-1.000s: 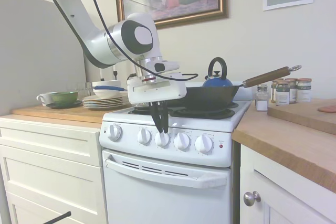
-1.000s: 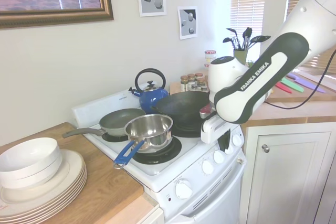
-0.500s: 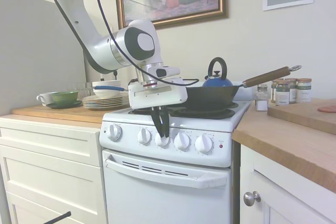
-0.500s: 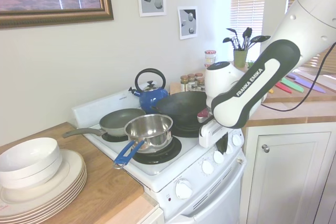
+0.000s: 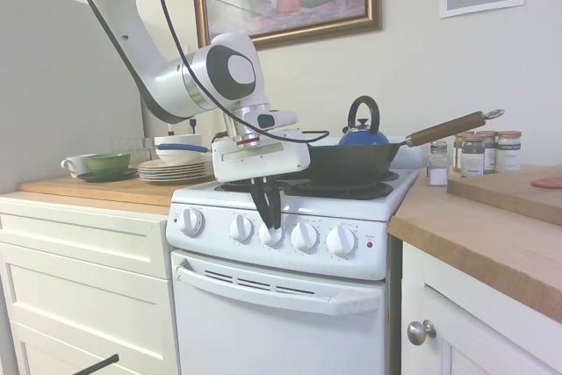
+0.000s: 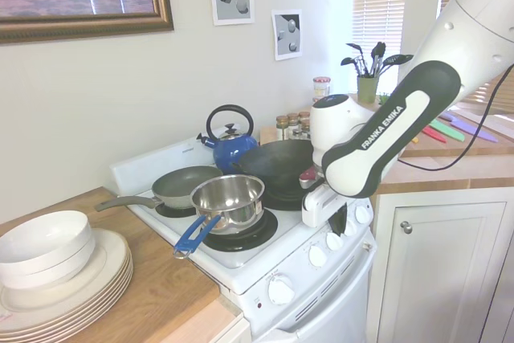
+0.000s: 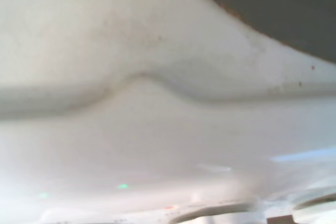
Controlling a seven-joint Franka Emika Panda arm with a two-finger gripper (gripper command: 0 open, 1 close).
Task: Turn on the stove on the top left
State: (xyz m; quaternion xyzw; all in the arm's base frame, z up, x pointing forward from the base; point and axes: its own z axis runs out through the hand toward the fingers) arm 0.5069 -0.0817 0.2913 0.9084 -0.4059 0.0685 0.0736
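Wrist view: blurred white stove (image 7: 157, 145) surface fills frame, dark patch upper right unidentifiable. Second ext. view: arm hides gripper and part of knob row, centre-right; stacked plates (image 6: 72, 287) cut off at lower-left edge. First ext. view: spice jars (image 5: 479, 151) labels at right too small to read.

I count five knobs (image 5: 304, 236) on one stove (image 5: 290, 305); one blue kettle (image 5: 363, 133), one wok (image 5: 351, 160), one frying pan (image 6: 183, 186), one steel saucepan (image 6: 229, 198); one plate stack (image 6: 68, 287); spice jars (image 5: 474, 154) at least four
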